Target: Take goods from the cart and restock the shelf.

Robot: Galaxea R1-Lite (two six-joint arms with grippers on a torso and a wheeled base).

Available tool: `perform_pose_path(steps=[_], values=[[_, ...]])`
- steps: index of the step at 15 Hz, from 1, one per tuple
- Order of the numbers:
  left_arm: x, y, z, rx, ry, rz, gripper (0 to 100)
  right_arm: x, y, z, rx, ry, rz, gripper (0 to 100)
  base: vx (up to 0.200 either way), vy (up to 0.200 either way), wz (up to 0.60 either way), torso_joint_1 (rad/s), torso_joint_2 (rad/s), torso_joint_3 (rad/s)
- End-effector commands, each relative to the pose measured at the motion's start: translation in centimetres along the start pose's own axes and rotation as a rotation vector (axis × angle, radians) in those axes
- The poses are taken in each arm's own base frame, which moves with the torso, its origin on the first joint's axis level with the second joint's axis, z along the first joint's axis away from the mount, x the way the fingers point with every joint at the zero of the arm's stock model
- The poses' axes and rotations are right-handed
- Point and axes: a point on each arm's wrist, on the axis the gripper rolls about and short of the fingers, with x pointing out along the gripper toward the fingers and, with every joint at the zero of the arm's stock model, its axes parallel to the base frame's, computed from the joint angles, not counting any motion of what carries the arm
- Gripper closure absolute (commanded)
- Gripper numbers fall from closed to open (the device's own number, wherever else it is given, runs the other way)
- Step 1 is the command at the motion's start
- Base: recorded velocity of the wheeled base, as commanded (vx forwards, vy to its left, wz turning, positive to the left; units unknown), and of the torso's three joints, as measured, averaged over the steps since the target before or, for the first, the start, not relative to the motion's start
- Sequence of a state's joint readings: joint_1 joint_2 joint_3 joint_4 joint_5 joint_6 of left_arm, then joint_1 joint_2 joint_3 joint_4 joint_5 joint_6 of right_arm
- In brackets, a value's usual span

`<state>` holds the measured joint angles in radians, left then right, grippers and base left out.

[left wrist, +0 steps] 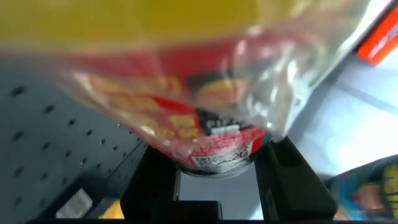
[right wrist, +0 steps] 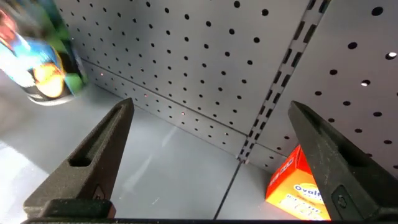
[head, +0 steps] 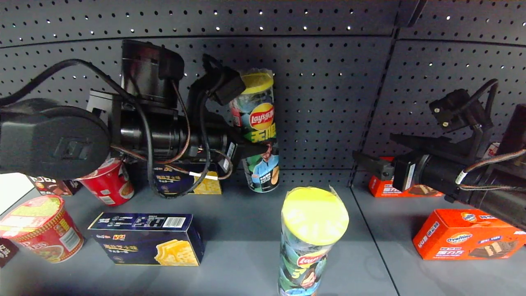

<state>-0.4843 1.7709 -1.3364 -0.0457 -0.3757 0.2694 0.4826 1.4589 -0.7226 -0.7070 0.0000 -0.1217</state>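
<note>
Clamped upright in the left end effector (head: 242,153), behind the front can (head: 314,234) on the shelf (head: 246,230): chips can (head: 258,119), yellow lid, red logo, green-blue print with a figure; right end effector (right wrist: 211,155) spread apart, right of the front can.

- The left arm (head: 156,131) lies level, coming in from the left, with its wrist horizontal.
- The left gripper (left wrist: 217,155) is clamped on a chips can (head: 259,123), one finger on each side.
- The right arm (head: 452,172) lies level, coming in from the right.
- The right gripper (right wrist: 211,107) has its fingers spread wide apart.
</note>
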Motion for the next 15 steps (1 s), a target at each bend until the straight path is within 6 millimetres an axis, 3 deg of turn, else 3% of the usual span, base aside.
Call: perform_pose_path(steps=[1,4,6,10,15], values=[[1.7,0.3,-1.2,-0.003,0.026,-0.056,100,0.0,-0.1,-0.2,-0.001,0.006,-0.003,0,0.0,0.0,0.0,0.0,0.0,0.0],[3.0,1.5,-1.2,0.045,0.013,-0.087,100,-0.2,0.0,-0.5,0.001,0.015,-0.002,0,0.0,0.0,0.0,0.0,0.0,0.0],[4.7,3.5,-1.9,0.093,0.013,-0.096,100,0.0,0.0,-0.4,0.001,0.003,-0.002,0,0.0,0.0,0.0,0.0,0.0,0.0],[5.0,3.7,-2.5,0.107,0.048,-0.108,100,-0.3,-0.5,-0.7,0.001,0.01,-0.021,0,0.0,0.0,0.0,0.0,0.0,0.0],[7.1,3.6,-3.7,0.1,0.06,-0.157,100,-0.1,-0.5,-0.7,0.0,0.012,-0.009,0,0.0,0.0,0.0,0.0,0.0,0.0]])
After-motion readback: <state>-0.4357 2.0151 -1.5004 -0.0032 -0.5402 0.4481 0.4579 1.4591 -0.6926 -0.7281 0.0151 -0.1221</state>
